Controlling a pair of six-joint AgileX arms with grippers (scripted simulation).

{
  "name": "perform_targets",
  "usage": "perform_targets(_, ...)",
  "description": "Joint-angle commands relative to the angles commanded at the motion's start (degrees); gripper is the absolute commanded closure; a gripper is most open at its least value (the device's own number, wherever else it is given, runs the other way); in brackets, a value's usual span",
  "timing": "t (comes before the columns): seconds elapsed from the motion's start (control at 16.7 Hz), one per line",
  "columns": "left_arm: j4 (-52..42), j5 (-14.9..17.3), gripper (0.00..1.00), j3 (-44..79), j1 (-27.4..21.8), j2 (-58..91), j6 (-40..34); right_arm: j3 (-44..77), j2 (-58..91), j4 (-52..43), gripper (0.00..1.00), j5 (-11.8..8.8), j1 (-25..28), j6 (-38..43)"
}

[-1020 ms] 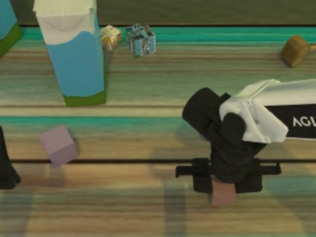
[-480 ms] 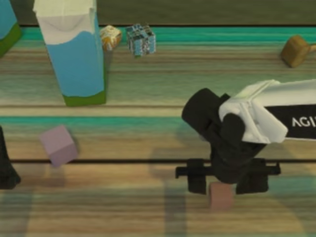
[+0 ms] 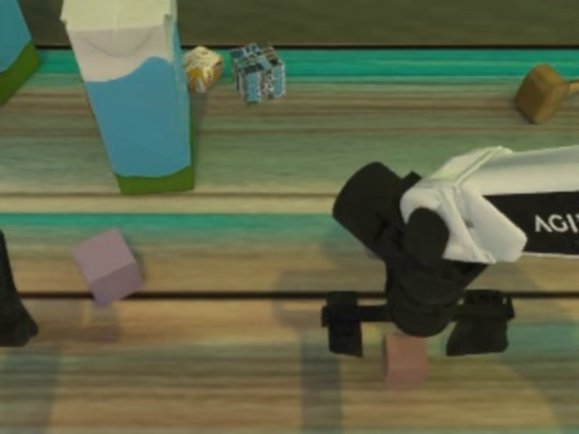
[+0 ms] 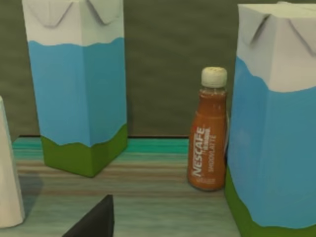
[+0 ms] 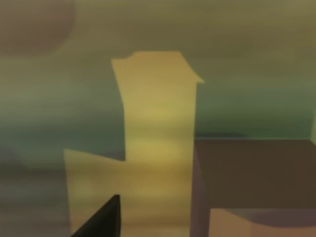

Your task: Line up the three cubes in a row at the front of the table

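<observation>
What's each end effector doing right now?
Left end effector: parked at the table's left edge, state cannot be told.
Right end effector: open, straddling the pink-brown cube, not gripping.

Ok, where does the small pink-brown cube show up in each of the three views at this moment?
Top view: the pink-brown cube sits near the front edge, right of centre, between the spread fingers of the right gripper.
Left wrist view: not in it; only cartons and a bottle show.
Right wrist view: the cube fills the corner close under the camera.
Shared landmark: the streaked table, also behind the cube in the right wrist view.
</observation>
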Motion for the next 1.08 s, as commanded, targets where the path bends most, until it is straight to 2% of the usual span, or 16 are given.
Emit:
perform_targets(0.24, 0.0, 0.0, 0.0, 0.0, 0.0, 0.0, 0.0, 0.78, -0.38, -1.01, 0.0, 0.01, 0.09, 0.02)
perform_targets(0.66, 0.0, 0.0, 0.0, 0.0, 0.0, 0.0, 0.0, 8.23, -6.07, -14.55, 0.0, -0.02, 0.7, 0.19)
perform_targets(1.08, -0.37, 0.02, 0.0, 0.53, -0.1, 0.53, 0.3, 8.06, -6.94, -14.71, 0.0, -0.05, 0.52, -0.14)
